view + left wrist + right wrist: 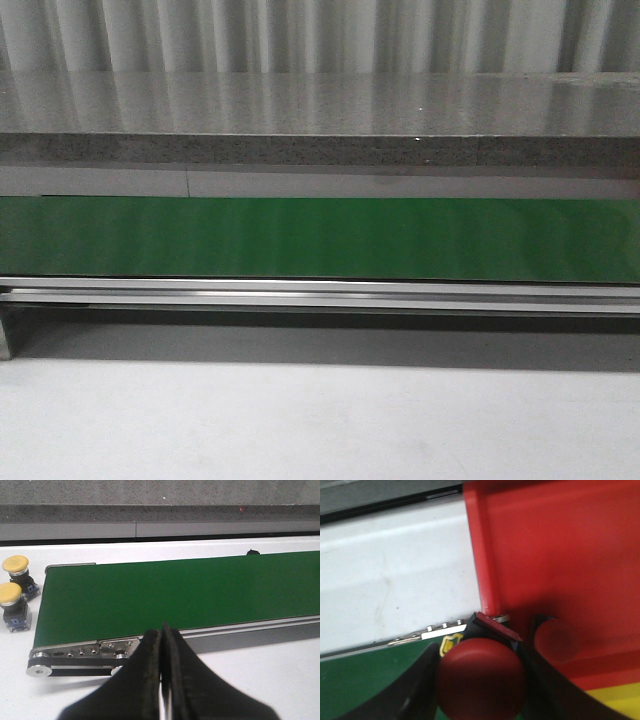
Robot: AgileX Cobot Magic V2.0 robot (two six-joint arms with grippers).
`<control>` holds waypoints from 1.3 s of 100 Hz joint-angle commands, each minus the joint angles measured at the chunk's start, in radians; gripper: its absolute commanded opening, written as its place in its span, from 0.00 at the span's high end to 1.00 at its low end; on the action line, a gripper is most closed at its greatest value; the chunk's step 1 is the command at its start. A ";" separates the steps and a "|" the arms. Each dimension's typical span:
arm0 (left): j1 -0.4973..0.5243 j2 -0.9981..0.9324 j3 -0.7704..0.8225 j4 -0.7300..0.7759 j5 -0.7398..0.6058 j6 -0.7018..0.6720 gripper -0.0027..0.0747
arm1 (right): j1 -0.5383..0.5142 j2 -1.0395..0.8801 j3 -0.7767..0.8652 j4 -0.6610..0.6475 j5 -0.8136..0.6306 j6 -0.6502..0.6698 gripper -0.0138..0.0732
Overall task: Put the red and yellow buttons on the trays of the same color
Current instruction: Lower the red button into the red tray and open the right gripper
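right gripper (482,680) is clamped on one red button (481,677) — a black finger (420,690) on each side of the big round cap, which sits right between them. the button hangs just at the edge of the red tray (560,555), over the end of the green conveyor belt (365,680). there's a second round red shape (556,641) just beside it inside the tray, looks like another red button but it's blurry so can't say for sure. a strip of yellow (615,700) shows next to the red tray, probably the yellow tray, only a corner visible.

left gripper (162,645) is squeezed fully together with nothing in it, fingertips touching, hovering by the near end of the belt (175,595). off past that belt end on the white table (280,680) sit two yellow buttons — one (15,566) behind, one (10,595) in front, close together, both upright.

front view shows just the one belt (320,238) across the middle, bare, with a grey counter (320,110) behind it — no arms or buttons in that shot.
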 commanded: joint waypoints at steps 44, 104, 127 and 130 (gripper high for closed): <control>-0.009 0.005 -0.027 -0.014 -0.078 0.000 0.99 | -0.045 0.097 -0.037 0.004 -0.268 0.007 0.73; -0.009 0.005 -0.027 -0.014 -0.078 0.000 0.99 | -0.084 0.212 -0.037 0.038 -0.307 0.064 0.72; -0.009 0.005 -0.027 -0.014 -0.078 0.000 0.99 | -0.084 0.214 -0.037 0.040 -0.310 0.064 0.38; -0.009 0.005 -0.027 -0.014 -0.078 0.000 0.99 | -0.084 0.214 -0.037 0.040 -0.310 0.064 0.30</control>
